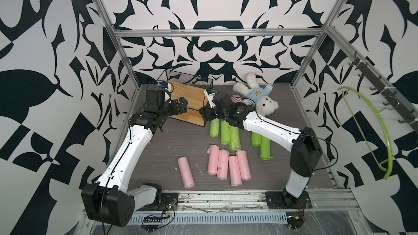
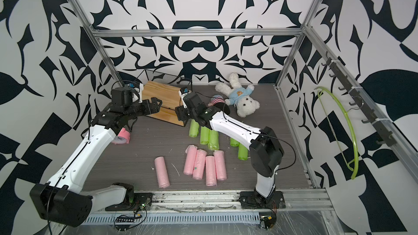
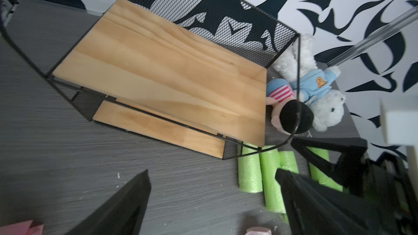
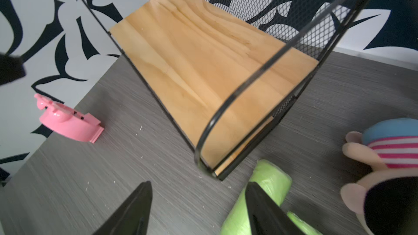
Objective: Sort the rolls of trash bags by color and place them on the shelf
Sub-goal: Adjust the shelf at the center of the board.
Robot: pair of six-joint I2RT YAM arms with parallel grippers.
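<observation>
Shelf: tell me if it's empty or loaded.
Empty. The shelf shows only bare wood where visible; green rolls and pink rolls all lie on the table.

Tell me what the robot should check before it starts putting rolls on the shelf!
1. Two-tier wooden shelf with black wire frame: top board bare, ok.
2. Left gripper: open and empty, ok.
3. Right gripper: open and empty, by a lime green plastic roll, ok.
4. Five lime green rolls and five pale pink plastic rolls lie in separate groups, ok.
5. Rolls on the shelf: none, ok.
6. Nearest green roll clear of the shelf's frame: cannot tell.
</observation>
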